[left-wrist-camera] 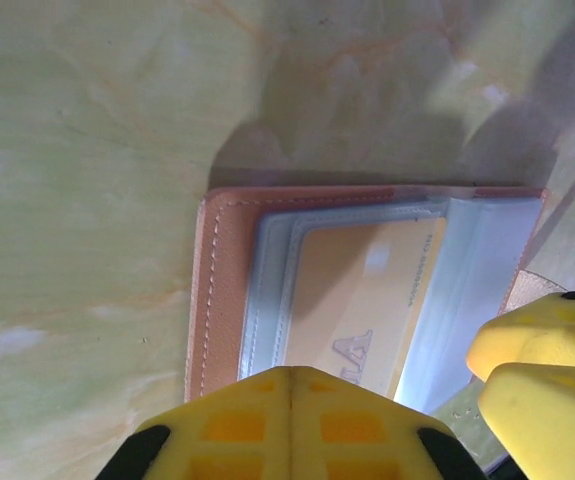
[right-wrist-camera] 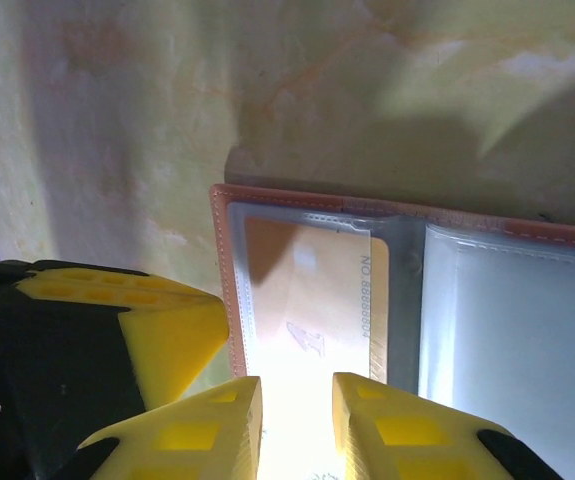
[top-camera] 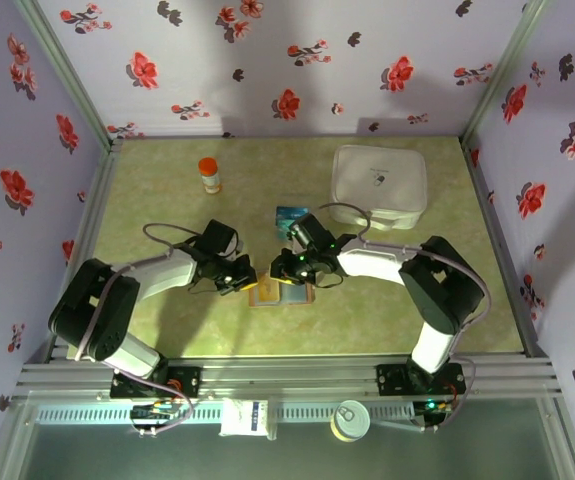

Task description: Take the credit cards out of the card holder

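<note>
Wearing smooth white shells along the long links of the left arm (top-camera: pixel 157 272) and the right arm (top-camera: pixel 377 262), with rounded black housings bulging at every joint. Trailing a thin grey cable (top-camera: pixel 147 233) in a loop beside each wrist. Sitting on black bases (top-camera: pixel 152 383) bolted to a ribbed aluminium rail (top-camera: pixel 287 372), with coloured wires bunching under the left one. Glowing with tiny green lights near the right wrist. Carrying bright yellow fingers on the left tool (left-wrist-camera: pixel 289 382) and the right tool (right-wrist-camera: pixel 297 388), each moulded with square recessed pockets and backed by black mounts.
</note>
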`<action>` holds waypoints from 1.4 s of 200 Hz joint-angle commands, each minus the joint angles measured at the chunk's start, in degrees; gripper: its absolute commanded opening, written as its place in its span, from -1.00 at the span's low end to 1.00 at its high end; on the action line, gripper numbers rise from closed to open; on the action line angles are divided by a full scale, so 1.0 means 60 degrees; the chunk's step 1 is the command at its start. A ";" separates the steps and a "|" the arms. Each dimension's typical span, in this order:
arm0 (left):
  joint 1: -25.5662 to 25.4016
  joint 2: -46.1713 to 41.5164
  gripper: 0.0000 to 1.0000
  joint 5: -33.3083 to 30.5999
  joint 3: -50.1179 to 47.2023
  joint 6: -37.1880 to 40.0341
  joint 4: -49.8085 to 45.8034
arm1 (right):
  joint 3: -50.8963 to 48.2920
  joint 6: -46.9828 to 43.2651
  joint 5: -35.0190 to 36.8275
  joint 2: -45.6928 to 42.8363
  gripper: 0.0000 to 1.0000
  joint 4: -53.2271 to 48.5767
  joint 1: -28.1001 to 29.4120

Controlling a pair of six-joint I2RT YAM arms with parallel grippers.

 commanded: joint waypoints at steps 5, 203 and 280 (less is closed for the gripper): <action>0.0149 0.0282 -0.93 0.0382 -0.0179 0.0236 0.0410 | 0.0183 0.0172 -0.0129 0.0224 -0.48 0.0197 0.0085; 0.0411 0.0695 -1.00 0.0377 -0.0299 0.0525 0.0222 | 0.0223 0.0070 -0.0512 0.0855 -0.61 0.0386 0.0183; 0.0421 0.0686 -1.00 0.0388 -0.0310 0.0511 0.0209 | 0.0252 -0.0054 -0.0427 0.0887 -0.57 0.0120 0.0188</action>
